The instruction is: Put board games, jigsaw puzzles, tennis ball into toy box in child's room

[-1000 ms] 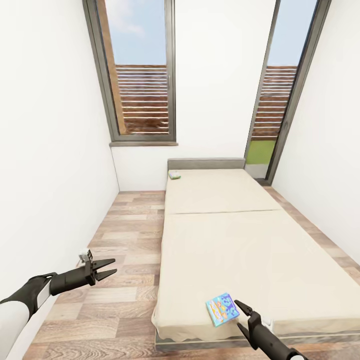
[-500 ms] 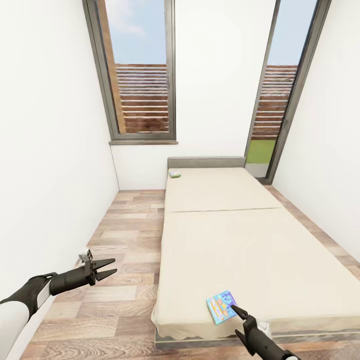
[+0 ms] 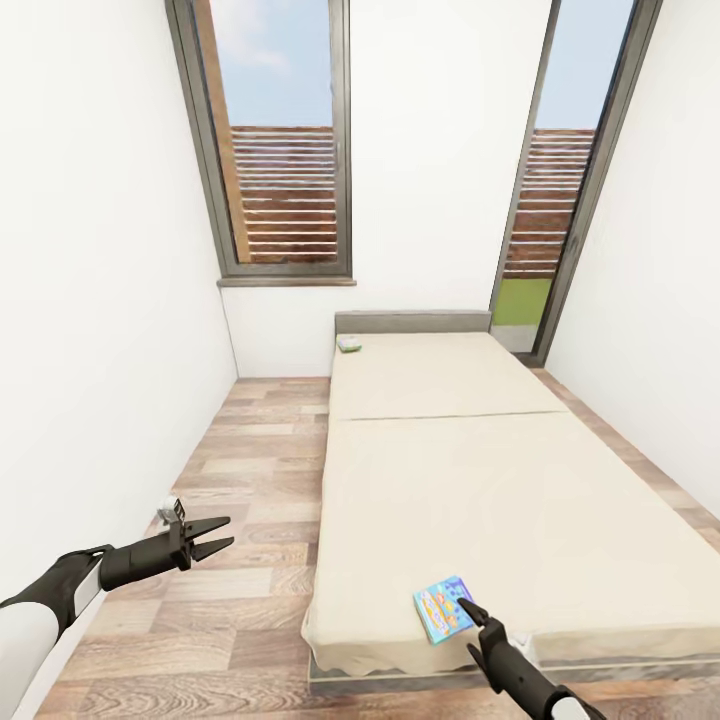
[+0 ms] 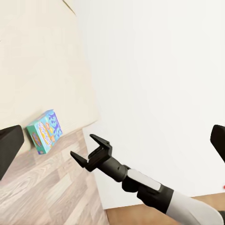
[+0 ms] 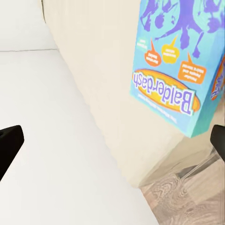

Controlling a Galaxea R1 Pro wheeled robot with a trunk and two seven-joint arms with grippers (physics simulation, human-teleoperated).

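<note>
Right gripper [image 3: 466, 607], jaws spread wide and empty, hovers just short of the flat blue cartoon-printed board game [image 3: 443, 609] at the cream mattress bed's [image 3: 480, 500] near edge, lined up to grab.

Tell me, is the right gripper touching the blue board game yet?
Cannot tell. In the head view the right gripper overlaps the blue board game edge; the right wrist view shows the box close, contact unclear.

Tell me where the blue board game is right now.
In the head view, the blue board game lies flat on the bed, near its foot corner on the robot's left side, just beyond the right gripper.
</note>
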